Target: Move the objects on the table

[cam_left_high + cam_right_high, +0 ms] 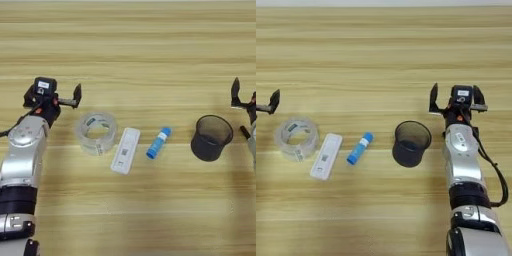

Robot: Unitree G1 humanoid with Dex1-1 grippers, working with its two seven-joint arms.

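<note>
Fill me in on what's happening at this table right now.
Nothing is being handled at the moment. The left claw hovers open just behind and to the left of the clear tape roll, and the right claw sits open just behind and to the right of the dark mesh cup. Between roll and cup, the flat white device and the blue tube lie side by side on the wooden table. Neither claw holds anything.
</note>
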